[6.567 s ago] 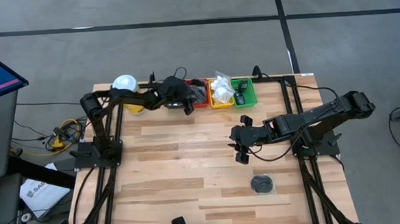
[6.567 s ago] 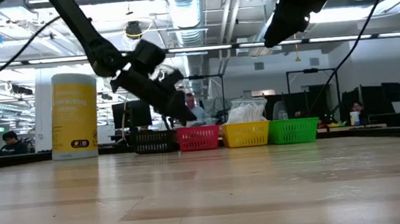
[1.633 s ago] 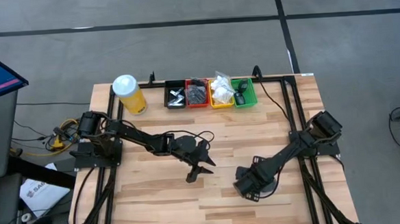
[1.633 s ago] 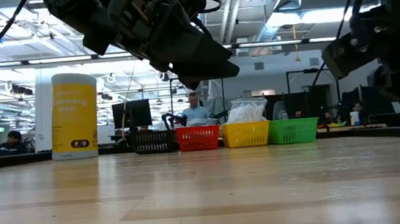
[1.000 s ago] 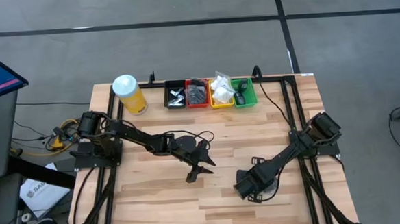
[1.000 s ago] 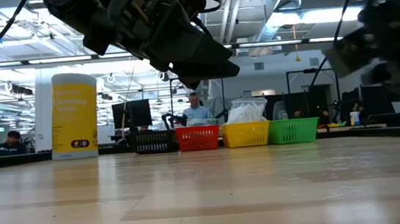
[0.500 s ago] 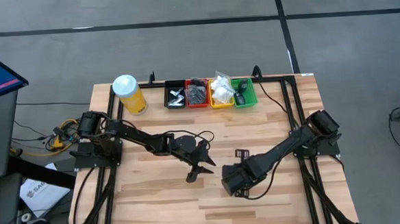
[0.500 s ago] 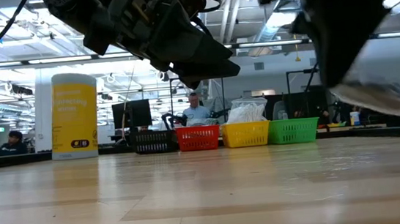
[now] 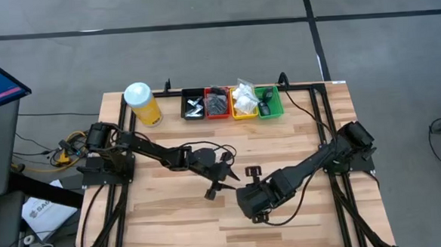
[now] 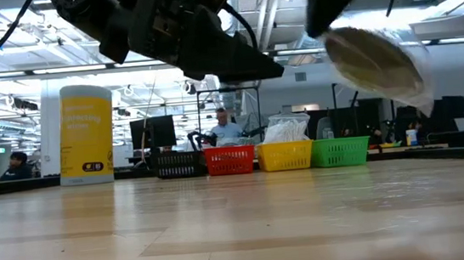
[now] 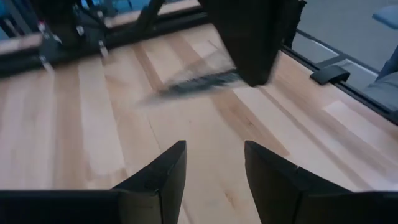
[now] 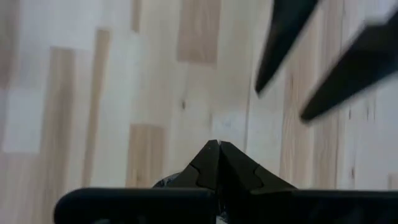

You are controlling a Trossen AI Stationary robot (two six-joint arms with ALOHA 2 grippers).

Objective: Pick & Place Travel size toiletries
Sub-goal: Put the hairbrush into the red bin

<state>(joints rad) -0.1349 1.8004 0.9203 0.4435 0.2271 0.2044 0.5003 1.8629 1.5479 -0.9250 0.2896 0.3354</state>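
Right end effector (image 9: 249, 204), fingers pressed together, grasps a flat round black disc in a clear wrapper (image 10: 375, 63); the low view shows it lifted clear of the worktop (image 9: 172, 209), and the left wrist view catches it as a dark blurred streak. It hangs over the middle of the worktop, just right of the left end effector (image 9: 222, 182), which hovers with its fingers parted and nothing between them. At the far edge stand four small trays: the black tray (image 9: 193, 104) with silver tubes, the red tray (image 9: 218, 103) with dark items, the yellow tray (image 9: 243, 103) with white sachets, the green tray (image 9: 269, 103) with a black case. Most toiletries look already sorted. By my judgement this disc is the last loose item, picked up but not yet carried to a tray.
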